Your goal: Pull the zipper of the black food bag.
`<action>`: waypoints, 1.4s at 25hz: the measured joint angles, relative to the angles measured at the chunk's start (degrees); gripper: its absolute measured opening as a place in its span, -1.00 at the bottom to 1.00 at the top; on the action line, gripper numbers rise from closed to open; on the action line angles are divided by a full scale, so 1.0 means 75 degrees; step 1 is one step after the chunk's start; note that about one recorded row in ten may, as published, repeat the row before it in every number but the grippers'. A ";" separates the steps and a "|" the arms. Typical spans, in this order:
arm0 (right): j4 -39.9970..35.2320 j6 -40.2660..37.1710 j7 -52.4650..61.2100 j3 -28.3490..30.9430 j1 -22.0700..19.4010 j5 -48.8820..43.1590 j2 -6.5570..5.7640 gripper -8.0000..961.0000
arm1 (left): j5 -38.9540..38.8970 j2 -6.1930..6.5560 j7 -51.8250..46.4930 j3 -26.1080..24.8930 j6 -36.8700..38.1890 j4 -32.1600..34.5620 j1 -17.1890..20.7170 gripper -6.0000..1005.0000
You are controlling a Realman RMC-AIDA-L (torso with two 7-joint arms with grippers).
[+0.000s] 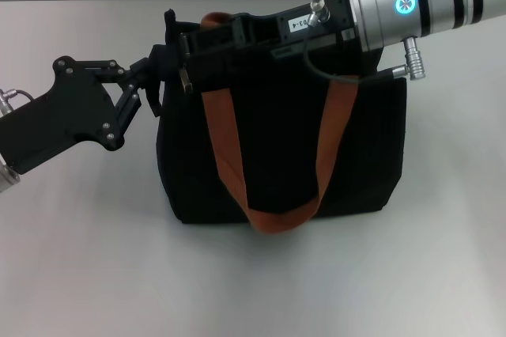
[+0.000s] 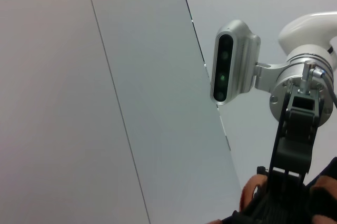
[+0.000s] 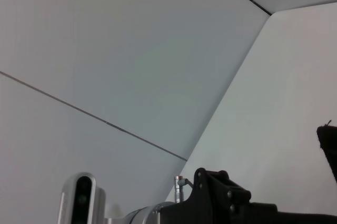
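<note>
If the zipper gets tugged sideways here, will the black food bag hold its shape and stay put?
The black food bag stands boxy and upright, so its walls look fairly stiff. Its orange strap droops, so that is floppy. The left gripper at its top corner probably braces it; otherwise it may slide on the smooth table.

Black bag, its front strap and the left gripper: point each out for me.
black bag [image 1: 364,155], head view, front fabric panel.
front strap [image 1: 225,147], head view, left run of the webbing.
left gripper [image 1: 162,68], head view, at the bag's top left corner.

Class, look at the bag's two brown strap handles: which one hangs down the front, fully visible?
The near handle loops down the black food bag's front face. The far handle only peeks out behind the right gripper.
</note>
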 joint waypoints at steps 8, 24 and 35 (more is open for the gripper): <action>-0.0065 0.0086 0.0004 -0.0181 -0.0005 -0.0003 -0.0002 0.58 | 0.0000 0.0010 -0.0187 -0.0041 0.0135 0.0019 -0.0091 -0.95; -0.0853 -0.0067 -0.0243 -0.0241 -0.0317 -0.0073 -0.0050 0.51 | 0.0000 0.0053 -0.0886 -0.0059 0.0135 0.0317 -0.0163 -0.96; -0.0870 0.0051 -0.0259 -0.0411 -0.0253 -0.0290 0.0005 0.11 | 0.0000 0.0022 -0.0980 -0.0002 0.0095 0.0319 -0.0249 -0.96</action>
